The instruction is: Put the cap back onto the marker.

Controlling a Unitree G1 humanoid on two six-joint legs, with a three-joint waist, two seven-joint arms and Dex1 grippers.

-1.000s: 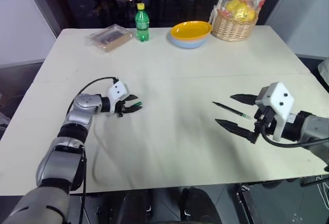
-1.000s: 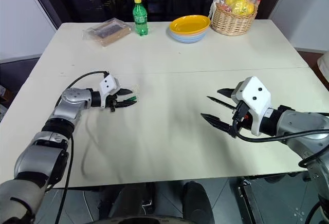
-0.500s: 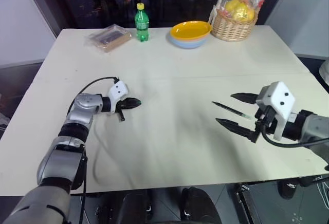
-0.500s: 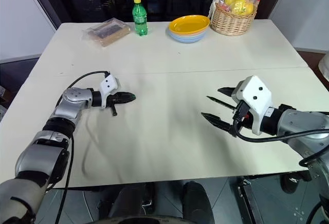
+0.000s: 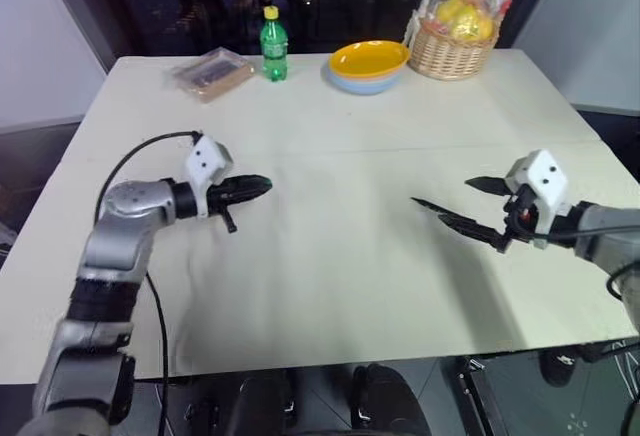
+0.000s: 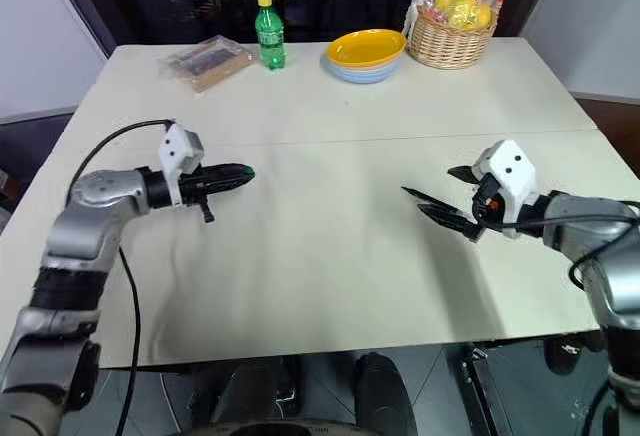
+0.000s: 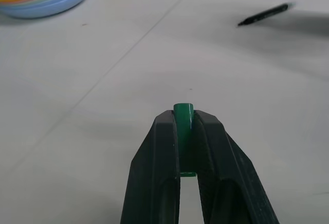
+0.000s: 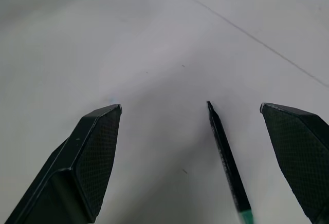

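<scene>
- Dark windows back a wide white table (image 5: pixel 330 286), where we see a green plastic bottle with a yellow lid (image 5: pixel 273 44), a clear flat packet (image 5: pixel 211 73), a yellow bowl stacked on pale blue ones (image 5: pixel 371 63) and a wicker basket of wrapped fruit (image 5: pixel 458 34) along the far edge.
- We see our left gripper (image 7: pixel 185 126) raised above the table's left half, its two black fingers closed on the tiny bright green plastic cap (image 7: pixel 183 117), whose end pokes out between the tips.
- Our right gripper (image 8: pixel 193 112) hangs low over the table's right half with its fingers spread wide and holding nothing.
- We see the thin black marker (image 8: pixel 225 154) lying flat on the table between those spread fingers, nearer one of them, touched by neither, its pointed tip aimed away from the wrist and a green band at its near end.
- Cap and marker are well apart.
</scene>
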